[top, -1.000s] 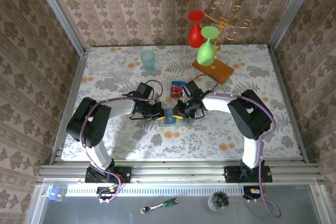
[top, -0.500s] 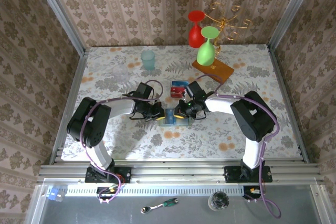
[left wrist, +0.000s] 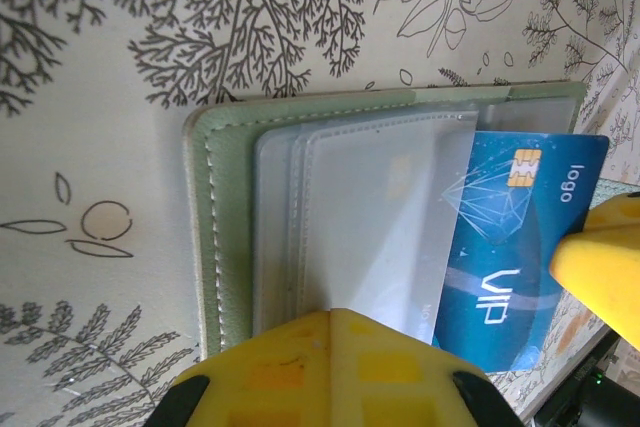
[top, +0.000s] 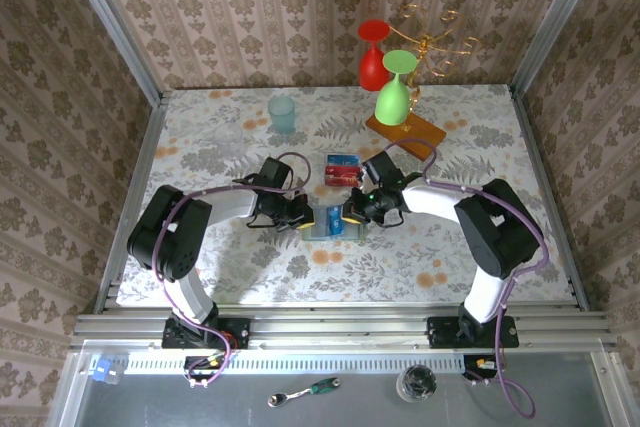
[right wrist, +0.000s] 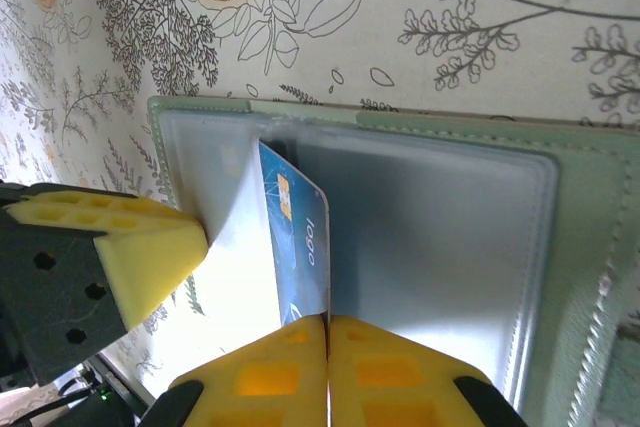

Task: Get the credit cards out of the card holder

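While the clenched left gripper (left wrist: 330, 352) presses on the card holder (left wrist: 214, 247), the right gripper (right wrist: 327, 352), grasping the blue card (left wrist: 510, 247) marked "VIP" and "logo", has shifted rightward.

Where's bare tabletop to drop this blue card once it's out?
Free: the near table strip this side of the card holder, and the cloth right of the wooden slab. Crowded: behind the holder, around the red card and teal cup.

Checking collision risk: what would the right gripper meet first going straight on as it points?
Probably the card holder, right ahead of the right gripper, which is shut on the blue card; depth is unclear.
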You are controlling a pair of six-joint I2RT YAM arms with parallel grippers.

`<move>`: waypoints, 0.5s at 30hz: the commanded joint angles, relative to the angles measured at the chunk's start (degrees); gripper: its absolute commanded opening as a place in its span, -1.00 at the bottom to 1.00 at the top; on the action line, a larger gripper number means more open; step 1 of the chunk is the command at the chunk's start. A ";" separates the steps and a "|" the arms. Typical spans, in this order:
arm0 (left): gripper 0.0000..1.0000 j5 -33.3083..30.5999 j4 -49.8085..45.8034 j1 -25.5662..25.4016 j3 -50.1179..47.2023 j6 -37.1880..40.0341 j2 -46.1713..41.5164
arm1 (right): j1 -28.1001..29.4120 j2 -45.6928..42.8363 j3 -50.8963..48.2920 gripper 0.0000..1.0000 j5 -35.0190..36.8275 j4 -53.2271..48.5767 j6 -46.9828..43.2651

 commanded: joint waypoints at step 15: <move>-0.98 -0.92 -1.93 0.37 0.11 1.33 2.21 | 2.36 0.41 7.68 -0.79 6.83 -13.81 -5.42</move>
